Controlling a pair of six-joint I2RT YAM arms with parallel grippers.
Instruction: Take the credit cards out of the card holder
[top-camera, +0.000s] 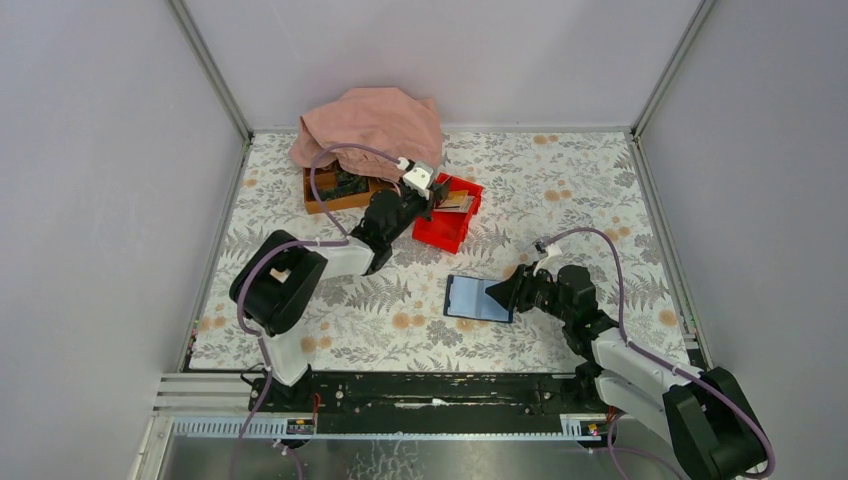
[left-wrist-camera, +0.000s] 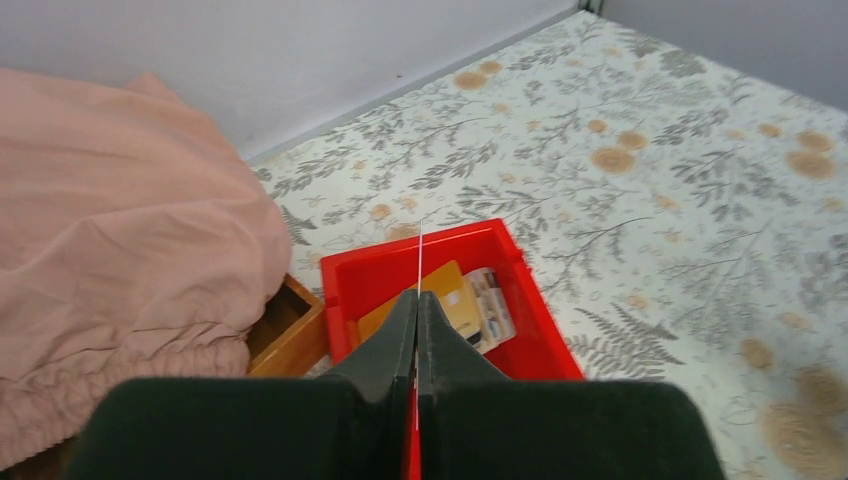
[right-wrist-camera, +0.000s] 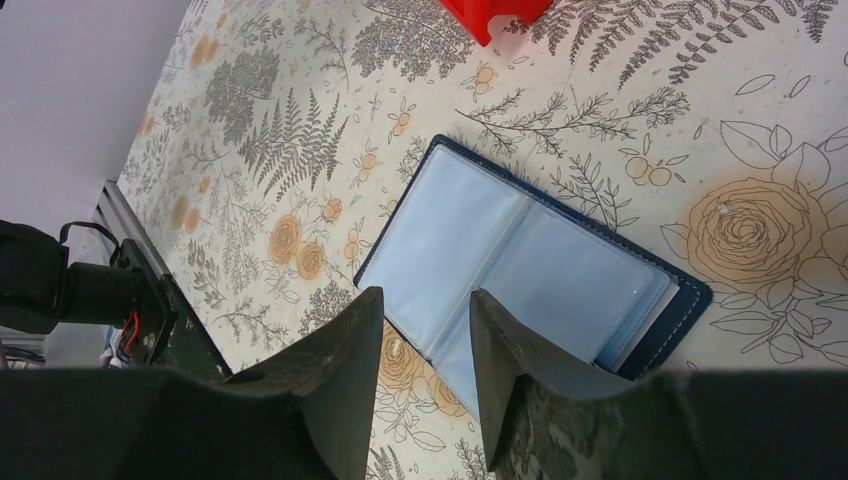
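Far left crowded, far right open
A pink cloth (top-camera: 372, 122), wooden box (top-camera: 335, 190) and red bin (top-camera: 450, 212) stood packed together far left; bare table (top-camera: 580, 190) lay far right, beyond the card holder (top-camera: 478, 298).

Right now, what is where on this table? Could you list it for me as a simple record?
left gripper: shut on a thin card, seen edge-on, above the red bin
red bin contents: several loose cards
card holder: lying open on the table
right gripper: open, at one edge of the card holder
background: pink cloth partly covering a wooden box
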